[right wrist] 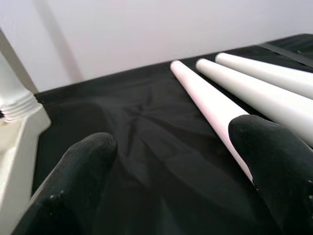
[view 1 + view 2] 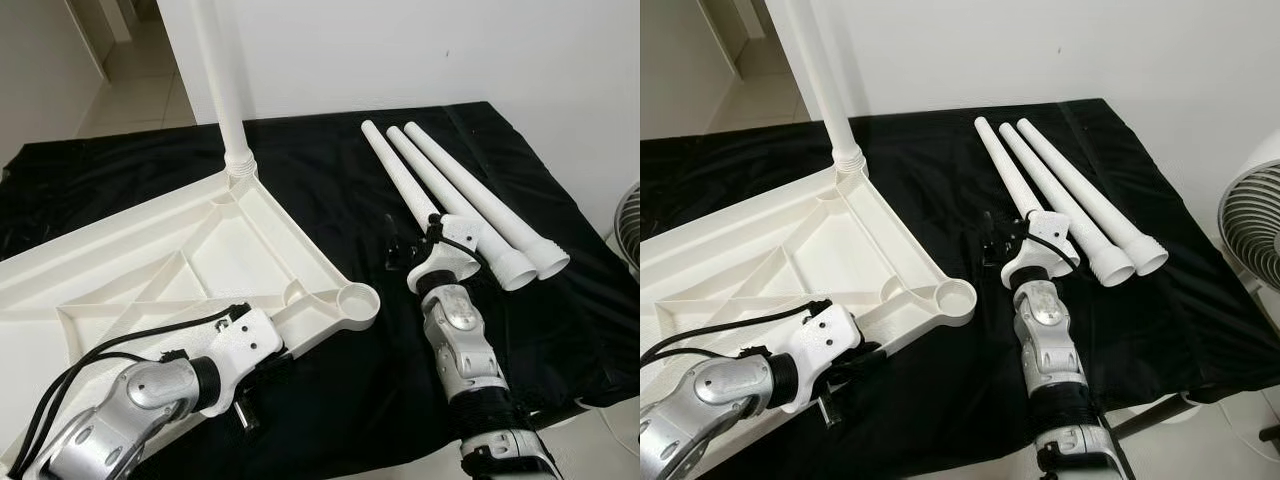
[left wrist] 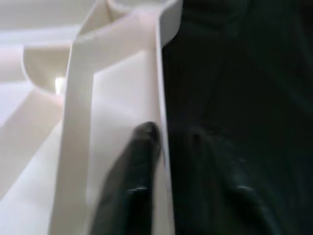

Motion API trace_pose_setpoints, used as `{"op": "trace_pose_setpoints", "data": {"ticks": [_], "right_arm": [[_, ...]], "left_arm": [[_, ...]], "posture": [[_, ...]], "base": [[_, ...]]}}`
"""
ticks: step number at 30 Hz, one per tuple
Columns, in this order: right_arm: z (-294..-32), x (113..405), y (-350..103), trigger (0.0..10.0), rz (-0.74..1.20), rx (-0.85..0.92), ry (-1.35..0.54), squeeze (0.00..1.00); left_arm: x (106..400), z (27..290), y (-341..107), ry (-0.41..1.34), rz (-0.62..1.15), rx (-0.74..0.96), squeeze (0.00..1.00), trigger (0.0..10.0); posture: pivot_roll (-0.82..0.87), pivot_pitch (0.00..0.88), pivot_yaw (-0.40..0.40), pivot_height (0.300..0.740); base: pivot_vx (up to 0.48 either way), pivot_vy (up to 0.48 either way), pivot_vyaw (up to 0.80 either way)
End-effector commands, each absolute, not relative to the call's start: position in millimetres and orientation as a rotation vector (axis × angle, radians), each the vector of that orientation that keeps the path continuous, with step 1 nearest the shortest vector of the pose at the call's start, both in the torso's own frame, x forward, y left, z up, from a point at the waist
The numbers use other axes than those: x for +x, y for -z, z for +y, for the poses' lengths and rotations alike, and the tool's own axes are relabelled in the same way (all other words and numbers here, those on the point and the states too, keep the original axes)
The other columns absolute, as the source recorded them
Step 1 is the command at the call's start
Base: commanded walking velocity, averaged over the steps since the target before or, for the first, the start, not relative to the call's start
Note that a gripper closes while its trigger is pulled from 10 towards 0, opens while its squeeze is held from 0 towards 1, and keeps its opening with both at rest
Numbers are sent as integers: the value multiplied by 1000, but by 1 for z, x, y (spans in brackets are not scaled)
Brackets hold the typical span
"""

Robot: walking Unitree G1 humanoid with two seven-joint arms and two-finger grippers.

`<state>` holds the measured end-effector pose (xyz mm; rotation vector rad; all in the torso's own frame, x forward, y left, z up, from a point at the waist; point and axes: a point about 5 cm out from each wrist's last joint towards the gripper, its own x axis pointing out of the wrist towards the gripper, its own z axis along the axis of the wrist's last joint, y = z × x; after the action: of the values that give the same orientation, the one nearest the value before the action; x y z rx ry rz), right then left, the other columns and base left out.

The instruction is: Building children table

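- Your left fingers (image 3: 142,181) straddle the rim of the upturned tabletop (image 2: 150,270), nearly closed on it, pinning it at 7 o'clock.
- Your right fingers (image 1: 274,161) gape wide, empty, at the nearest of three loose legs (image 2: 455,200) at 2 o'clock.
- One leg (image 2: 225,85) stands socketed at 11 o'clock; the near corner socket (image 2: 357,300) waits open on the black-draped surface (image 2: 330,390).

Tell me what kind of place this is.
Probably a room in a home: plain white wall, tiled floor through a doorway, a fan, and a black-draped table used as an assembly bench.
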<state>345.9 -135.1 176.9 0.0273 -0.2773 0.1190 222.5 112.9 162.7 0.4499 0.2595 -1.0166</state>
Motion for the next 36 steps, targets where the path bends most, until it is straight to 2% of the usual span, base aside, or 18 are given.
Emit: {"op": "trace_pose_setpoints", "data": {"ticks": [1,2,3,6,7,14,21,25,30,36], "right_arm": [[-132,348,-177,10000,-282,32,-132,0],[-132,348,-177,10000,-282,32,-132,0],[-133,350,-180,10000,-292,31,-130,0],[-133,351,-182,10000,-300,30,-128,0],[-135,353,-183,10000,-304,30,-125,0],[-148,365,-188,10000,-241,-21,-50,0],[-165,379,-201,10000,-194,-41,36,0],[-166,380,-202,10000,-192,-41,41,0],[-189,399,-215,10000,-80,-33,105,0],[-190,405,-220,10000,-51,-38,108,0]], "left_arm": [[218,111,-165,1187,296,444,1000,10000],[218,111,-165,1187,296,444,1000,10000],[222,111,-169,1184,278,460,455,10000],[224,111,-172,1183,267,471,455,10000],[225,111,-174,1183,260,477,0,10000],[240,109,-193,1164,195,392,0,10000],[261,103,-205,1035,117,174,0,10000],[263,103,-206,1026,115,156,0,10000],[298,135,-200,836,104,216,0,10000],[319,148,-211,786,75,234,0,10000]], "posture": [[76,123,45,740],[76,123,45,740],[73,117,44,740],[73,117,44,740],[71,113,42,740],[57,84,34,740],[46,65,31,740],[46,65,31,740],[43,15,4,740],[35,0,-3,740]], "base": [[0,0,0],[0,0,0],[0,0,0],[0,0,0],[0,0,0],[0,0,0],[0,0,0],[0,0,0],[0,0,0],[0,0,0]]}}
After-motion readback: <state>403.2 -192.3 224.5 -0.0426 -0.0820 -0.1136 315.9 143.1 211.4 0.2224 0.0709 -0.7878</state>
